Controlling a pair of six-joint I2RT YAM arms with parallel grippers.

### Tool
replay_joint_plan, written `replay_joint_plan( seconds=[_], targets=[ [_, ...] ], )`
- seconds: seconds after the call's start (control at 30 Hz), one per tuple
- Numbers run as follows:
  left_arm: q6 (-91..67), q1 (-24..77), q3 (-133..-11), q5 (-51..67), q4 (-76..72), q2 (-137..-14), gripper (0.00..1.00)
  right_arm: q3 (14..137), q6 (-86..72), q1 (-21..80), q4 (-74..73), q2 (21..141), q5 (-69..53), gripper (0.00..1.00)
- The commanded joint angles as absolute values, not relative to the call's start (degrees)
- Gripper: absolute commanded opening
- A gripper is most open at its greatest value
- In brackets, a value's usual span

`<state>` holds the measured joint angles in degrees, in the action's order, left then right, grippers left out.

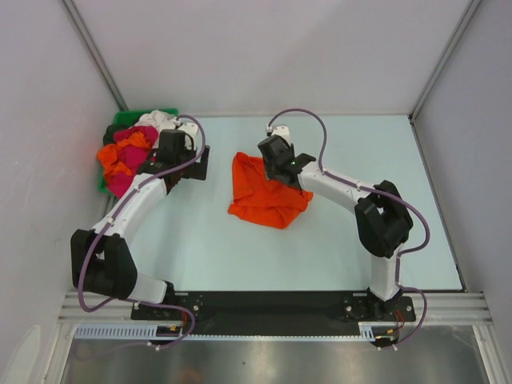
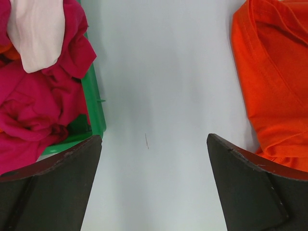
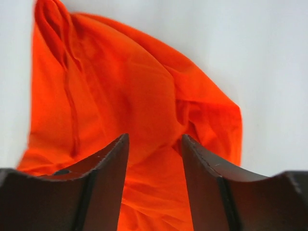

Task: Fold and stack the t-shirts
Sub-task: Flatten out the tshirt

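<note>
A bright orange t-shirt (image 1: 264, 198) (image 2: 274, 86) (image 3: 120, 96) lies crumpled in the middle of the table. My right gripper (image 1: 274, 164) (image 3: 155, 140) is raised above its far edge. Its jaws stand partly apart with nothing between the fingers (image 3: 103, 163). My left gripper (image 1: 192, 164) (image 2: 154, 139) hovers wide open over bare table between the bin and the orange shirt, holding nothing. More t-shirts are piled in the bin: magenta (image 1: 128, 152) (image 2: 38, 106), white (image 1: 156, 120) (image 2: 36, 33) and orange (image 1: 112, 156).
The green plastic bin (image 1: 120, 120) (image 2: 94, 106) stands at the table's far left corner against the wall. Grey walls close in the left, back and right sides. A black rail (image 1: 272, 304) carrying both arm bases runs along the near edge.
</note>
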<state>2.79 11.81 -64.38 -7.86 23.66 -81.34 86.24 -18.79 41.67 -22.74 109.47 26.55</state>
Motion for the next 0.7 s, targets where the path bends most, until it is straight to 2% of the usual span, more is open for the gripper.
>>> replay_joint_plan(
  seconds=[0.0, 0.67],
  targets=[
    [1.7, 11.5, -63.2, -6.2, 21.4, -79.1, 0.97, 90.7, -21.3, 42.2, -20.8, 112.3, 24.2, 0.55],
    [1.1, 11.5, -60.5, -5.4, 21.1, -77.0, 0.97, 86.2, -33.0, 44.6, -19.3, 114.9, 25.7, 0.52]
  ],
)
